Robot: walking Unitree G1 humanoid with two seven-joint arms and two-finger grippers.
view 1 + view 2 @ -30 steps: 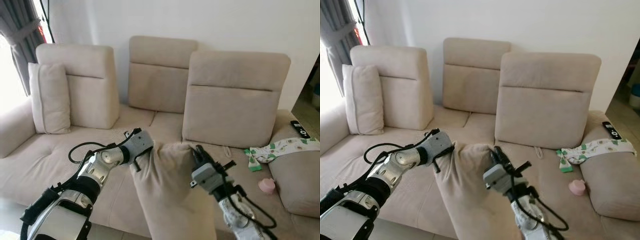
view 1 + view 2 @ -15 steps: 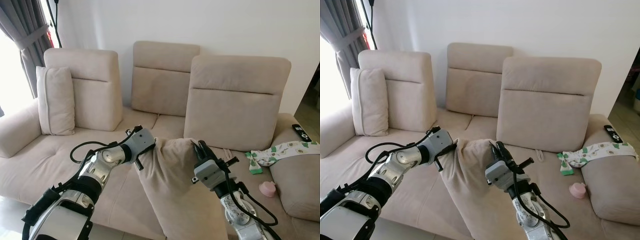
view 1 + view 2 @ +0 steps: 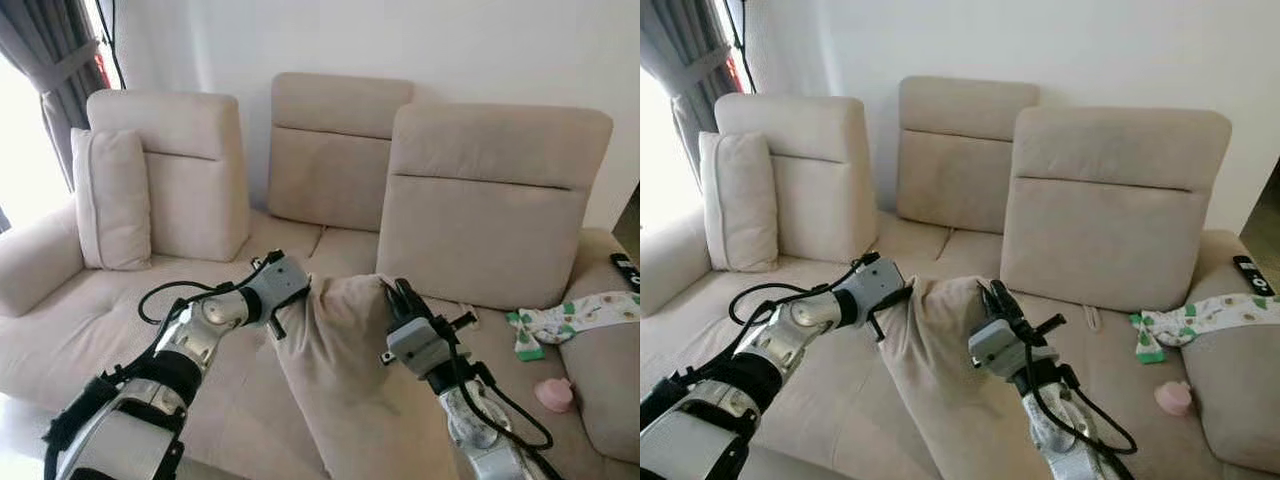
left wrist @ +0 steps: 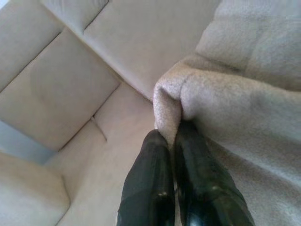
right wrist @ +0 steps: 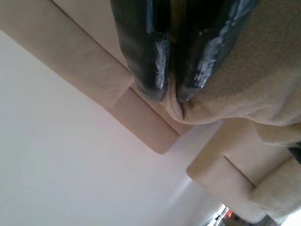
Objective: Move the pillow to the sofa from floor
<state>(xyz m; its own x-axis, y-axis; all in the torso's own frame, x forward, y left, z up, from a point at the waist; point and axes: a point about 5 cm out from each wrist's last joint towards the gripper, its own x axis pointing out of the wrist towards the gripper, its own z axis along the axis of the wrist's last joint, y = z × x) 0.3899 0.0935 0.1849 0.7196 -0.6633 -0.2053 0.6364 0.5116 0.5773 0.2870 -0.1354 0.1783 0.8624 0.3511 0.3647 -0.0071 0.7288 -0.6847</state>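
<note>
A beige pillow hangs in the air in front of the beige sofa, held by its two upper corners. My left gripper is shut on its left corner, and the wrist view shows the fabric pinched between the black fingers. My right gripper is shut on the right corner, a fold of cloth caught between its fingers. The pillow's lower part drops out of the picture.
A second pillow leans against the sofa's left back cushion. On the right seat and armrest lie a green-and-white cloth, a small pink object and a black remote. A grey curtain hangs at far left.
The camera has shifted a little, so the sofa sits further right in the picture. Both grippers still hold the pillow at about the same height.
</note>
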